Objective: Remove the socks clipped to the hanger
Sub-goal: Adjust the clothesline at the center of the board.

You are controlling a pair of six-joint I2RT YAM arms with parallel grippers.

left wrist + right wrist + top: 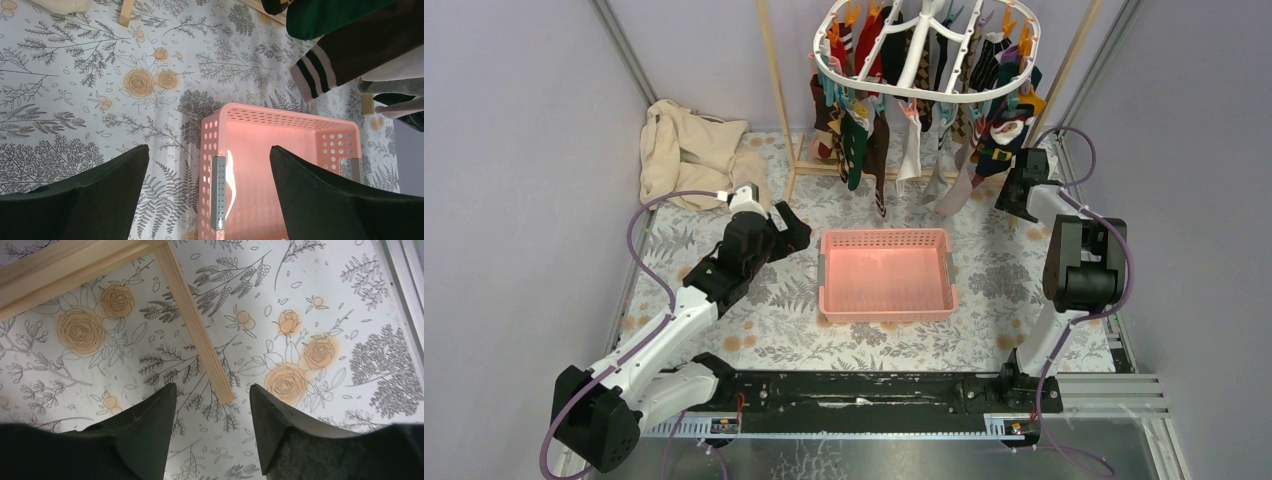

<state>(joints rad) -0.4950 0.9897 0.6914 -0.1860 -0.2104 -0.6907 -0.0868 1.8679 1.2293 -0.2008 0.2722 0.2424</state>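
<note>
The white oval hanger hangs at the top centre from the wooden frame, with coloured clips round its rim. Many socks in mixed colours hang clipped below it. My left gripper is open and empty, well above the table just left of the pink basket. In the left wrist view a green sock toe and a dark striped sock toe hang at the upper right. My right gripper is open and empty below the hanger's right-hand socks; its wrist view shows only tablecloth, wood and a metal rail.
A pink slotted basket sits mid-table, its left wall showing between my left fingers. A beige cloth lies at the back left. Wooden frame poles and a foot bar stand behind. Side walls close in both sides.
</note>
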